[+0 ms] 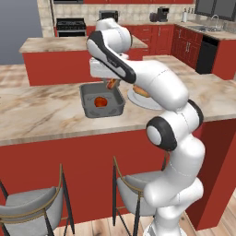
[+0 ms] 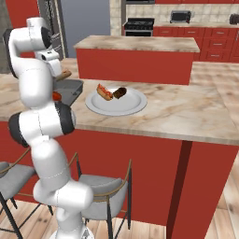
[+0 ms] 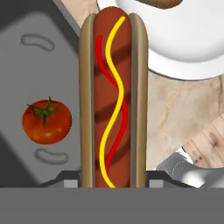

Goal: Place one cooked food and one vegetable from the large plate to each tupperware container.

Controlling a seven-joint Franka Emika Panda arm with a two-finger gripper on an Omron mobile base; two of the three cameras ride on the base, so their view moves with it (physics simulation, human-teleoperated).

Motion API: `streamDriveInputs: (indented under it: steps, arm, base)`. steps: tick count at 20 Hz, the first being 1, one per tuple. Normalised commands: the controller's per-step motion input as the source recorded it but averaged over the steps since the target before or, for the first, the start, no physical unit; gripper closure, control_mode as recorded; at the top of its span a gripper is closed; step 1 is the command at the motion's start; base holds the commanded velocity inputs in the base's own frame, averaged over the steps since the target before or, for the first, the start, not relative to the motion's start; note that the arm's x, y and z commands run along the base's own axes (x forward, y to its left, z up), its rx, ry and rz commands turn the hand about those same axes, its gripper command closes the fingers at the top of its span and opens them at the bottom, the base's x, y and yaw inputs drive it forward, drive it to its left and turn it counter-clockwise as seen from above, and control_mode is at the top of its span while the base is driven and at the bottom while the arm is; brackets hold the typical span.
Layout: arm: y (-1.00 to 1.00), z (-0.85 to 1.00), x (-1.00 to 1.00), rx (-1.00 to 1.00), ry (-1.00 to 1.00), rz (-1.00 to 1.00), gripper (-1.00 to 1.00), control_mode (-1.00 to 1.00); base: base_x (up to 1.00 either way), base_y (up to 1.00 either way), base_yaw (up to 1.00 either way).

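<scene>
My gripper (image 3: 113,177) is shut on a hot dog (image 3: 113,87) in a bun with red and yellow sauce lines, gripped at its near end. It hangs over the right rim of the dark grey tupperware container (image 3: 26,65), higher than the counter. A red tomato (image 3: 47,121) lies inside that container (image 1: 90,103). To the right, the large plate (image 2: 126,106) carries a second hot dog (image 2: 104,92) and a dark brown piece of food (image 2: 120,92). In the left base view my forearm hides part of the plate (image 1: 139,102).
The container and plate stand on a marble-topped red island (image 1: 41,115), near its front edge. Two stools (image 1: 32,207) stand below the front edge. A second island (image 2: 135,44) lies behind, and kitchen cabinets with a stove (image 1: 70,25) line the back wall.
</scene>
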Motion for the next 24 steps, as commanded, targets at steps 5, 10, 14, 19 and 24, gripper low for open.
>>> streamDriveInputs:
  steps: [5, 10, 14, 19, 24]
  arm:
    - [-0.14, -0.29, 0.44, -0.01, 0.01, 0.09, 1.0, -1.0]
    - [0.0, -0.26, 0.08, 0.0, 0.0, 0.14, 1.0, -1.0]
    - [0.0, -0.28, 0.0, 0.0, 0.02, 0.11, 1.0, -1.0]
    - [-0.1, -0.38, -0.01, 0.0, 0.01, 0.02, 1.0, -1.0]
    - [-0.02, -0.06, 0.04, 0.0, 0.01, 0.04, 1.0, -1.0]
  base:
    - [0.0, 0.0, 0.0]
    - [0.0, 0.0, 0.0]
    - [0.0, 0.0, 0.0]
    - [0.0, 0.0, 0.0]
    - [0.0, 0.0, 0.0]
